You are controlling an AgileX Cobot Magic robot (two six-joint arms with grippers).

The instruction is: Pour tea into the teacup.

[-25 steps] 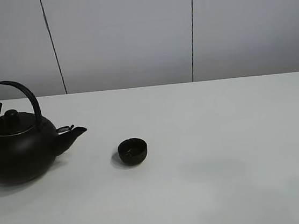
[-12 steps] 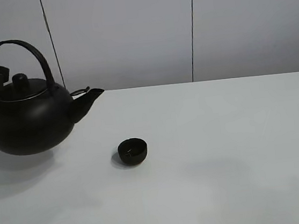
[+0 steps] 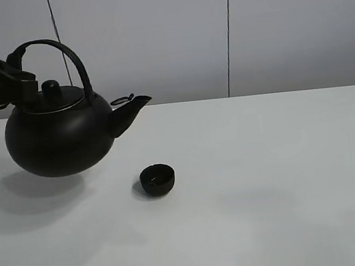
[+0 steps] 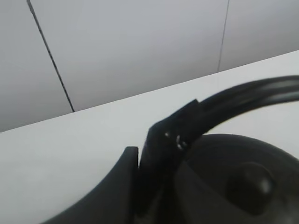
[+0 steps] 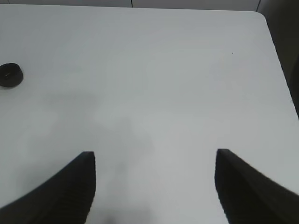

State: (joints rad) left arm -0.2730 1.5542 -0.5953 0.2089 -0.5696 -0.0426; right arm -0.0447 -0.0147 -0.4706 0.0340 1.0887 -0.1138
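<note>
High view and both wrist views. The left hand (image 3: pixel 12 78) is pinched tight on the arched handle (image 3: pixel 69 55) of the black kettle (image 3: pixel 59 137), at the handle's end farthest from the spout (image 3: pixel 130 109). The kettle hangs clear of the white desk (image 3: pixel 283 159), roughly level, with its lid (image 3: pixel 51 96) in place and its shadow (image 3: pixel 39 187) on the desk below. The teacup (image 3: pixel 158 179) stands upright on the desk, mouth up. It is near the middle of the high view, below the spout tip and apart from it. The right hand (image 5: pixel 154 186) hangs over bare desk with its fingers (image 5: pixel 70 186) spread and nothing between them, the teacup (image 5: pixel 10 74) well away from it.
</note>
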